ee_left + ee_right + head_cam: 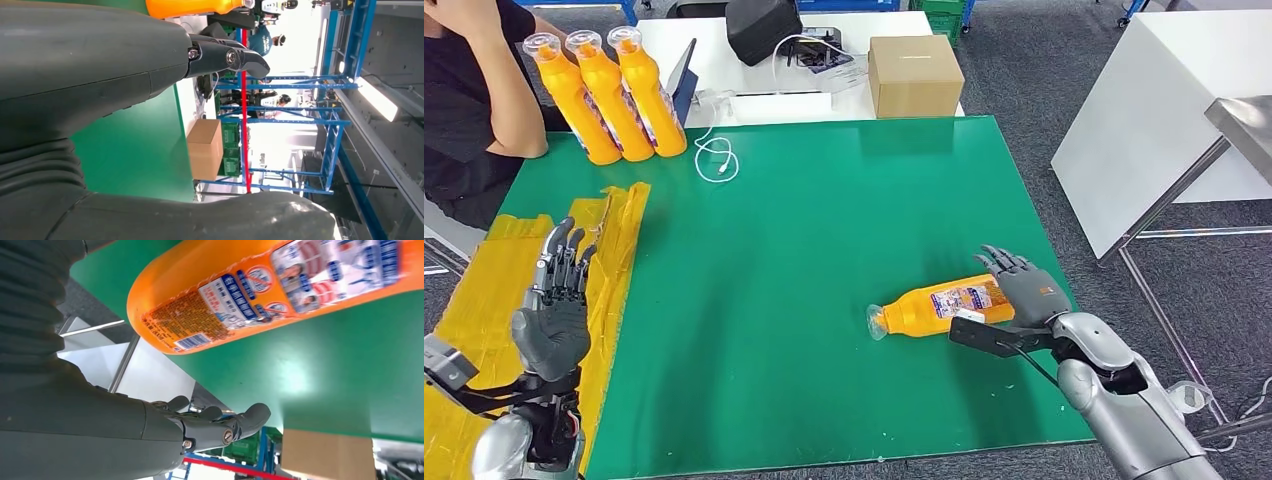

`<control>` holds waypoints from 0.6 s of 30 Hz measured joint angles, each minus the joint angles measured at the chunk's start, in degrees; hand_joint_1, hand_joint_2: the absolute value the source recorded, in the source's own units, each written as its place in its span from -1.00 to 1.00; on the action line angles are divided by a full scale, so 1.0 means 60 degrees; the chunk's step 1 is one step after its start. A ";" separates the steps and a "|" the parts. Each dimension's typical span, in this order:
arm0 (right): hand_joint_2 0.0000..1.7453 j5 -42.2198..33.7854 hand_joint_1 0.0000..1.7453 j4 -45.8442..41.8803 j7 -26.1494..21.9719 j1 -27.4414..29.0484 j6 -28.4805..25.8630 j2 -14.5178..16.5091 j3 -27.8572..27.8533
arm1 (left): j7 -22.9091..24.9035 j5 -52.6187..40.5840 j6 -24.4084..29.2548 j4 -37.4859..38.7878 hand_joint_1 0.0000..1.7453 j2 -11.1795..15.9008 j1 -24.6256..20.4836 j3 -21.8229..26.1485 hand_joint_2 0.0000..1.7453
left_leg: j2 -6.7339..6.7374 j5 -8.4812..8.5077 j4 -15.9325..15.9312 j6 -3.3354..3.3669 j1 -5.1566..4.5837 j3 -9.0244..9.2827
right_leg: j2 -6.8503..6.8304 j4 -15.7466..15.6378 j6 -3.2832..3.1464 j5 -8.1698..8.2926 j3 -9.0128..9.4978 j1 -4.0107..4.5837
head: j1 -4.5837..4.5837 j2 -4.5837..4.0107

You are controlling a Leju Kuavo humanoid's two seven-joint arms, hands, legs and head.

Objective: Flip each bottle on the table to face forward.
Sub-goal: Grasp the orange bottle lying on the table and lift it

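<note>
While one orange bottle (939,306) lies on its side on the green worktop (824,250), near the robot's edge and toward its right, three more orange bottles (614,95) stand leaning together at the far left corner. The lying bottle has its clear cap pointing left and its label turned up. The right robot hand (1022,285) sits just beside the bottle's base end, fingers spread and extended, holding nothing; from the right wrist view the fingers (220,427) hang apart from the orange body, though in the head view the hand looks close enough that I cannot tell whether it brushes the base. The left robot hand (559,300) is raised over the yellow sheet (494,300) at the worktop's left edge, fingers pointing upward and slightly apart, with nothing in it.

Beyond the green surface stands a white table (724,60) carrying a cardboard box (914,75) and a black bag (762,28), with a white cable (714,155) trailing onto the green. A person in a dark shirt (469,90) sits at the far left, just beside the three standing bottles. Another white table (1154,110) stands off to the right.
</note>
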 joint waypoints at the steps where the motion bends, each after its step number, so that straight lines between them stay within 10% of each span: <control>1: 1.00 -0.0015 -1.00 0.0080 -0.0007 -0.0091 0.0066 -0.0057 0.0067 | 0.0002 0.0024 -0.0004 0.0030 -1.00 0.0000 -0.0030 0.0001 -1.00 | 0.0000 0.0001 0.0001 0.0001 0.0000 0.0000 | -0.0001 0.0000 0.0001 0.0001 0.0001 0.0000 | 0.0001 0.0000; 15: 1.00 -0.0213 -1.00 0.1692 -0.0056 -0.1279 0.0843 -0.0323 0.1416 | 0.0024 0.0198 -0.0036 0.0485 -1.00 0.0005 -0.0362 0.0011 -1.00 | 0.0000 0.0002 0.0001 0.0003 -0.0001 -0.0003 | 0.0000 0.0002 0.0001 0.0001 -0.0001 0.0001 | 0.0000 0.0000; 18: 1.00 -0.0312 -0.52 0.2163 -0.0088 -0.1597 0.0942 -0.0298 0.1774 | 0.0023 0.0219 -0.0055 0.0615 -1.00 0.0010 -0.0461 0.0014 -1.00 | -0.0001 0.0003 0.0001 0.0003 -0.0001 -0.0002 | -0.0001 0.0002 0.0002 0.0001 0.0001 0.0000 | 0.0001 0.0000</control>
